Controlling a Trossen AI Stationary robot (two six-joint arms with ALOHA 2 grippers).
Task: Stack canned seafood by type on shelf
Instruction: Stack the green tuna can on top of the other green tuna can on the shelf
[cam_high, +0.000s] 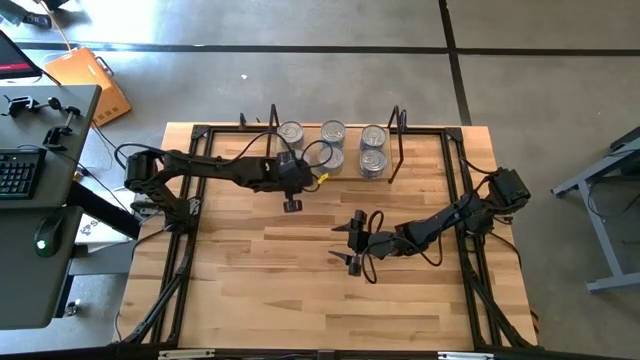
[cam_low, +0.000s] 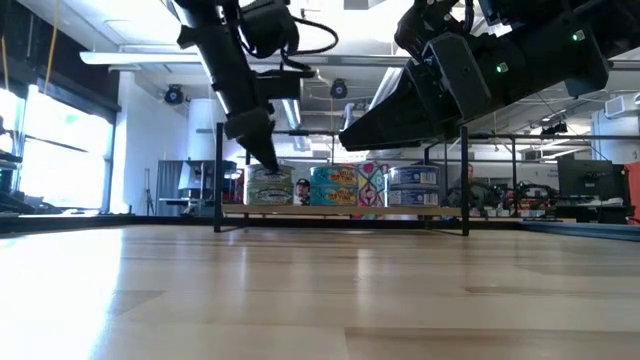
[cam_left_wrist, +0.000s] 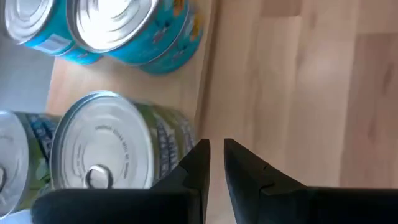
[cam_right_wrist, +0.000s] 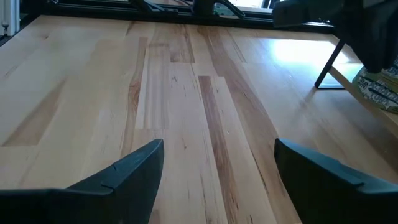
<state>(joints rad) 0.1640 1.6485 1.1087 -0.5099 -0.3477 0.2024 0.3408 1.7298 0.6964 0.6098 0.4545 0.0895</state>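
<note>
My left gripper (cam_left_wrist: 214, 163) sits at the shelf's near edge with its fingers nearly touching and nothing between them, clenched on air just beside a green-labelled tin (cam_left_wrist: 109, 158) with a silver pull-tab lid. Past that tin I see teal-labelled tins (cam_left_wrist: 134, 31) stacked on the light-wood shelf (cam_high: 300, 172). From above, the canned seafood (cam_high: 332, 145) stands in three groups between the black wire uprights (cam_high: 398, 135), and the level camera shows them two high, green ones at one end, teal in the middle, blue-silver at the other. My right gripper (cam_right_wrist: 217, 165) hangs over bare tabletop (cam_high: 270, 270) near the middle, fingers spread wide and released, holding nothing. I find no loose tin anywhere on the table, so I judge the sorting essentially done, with only pulling both arms clear left
</note>
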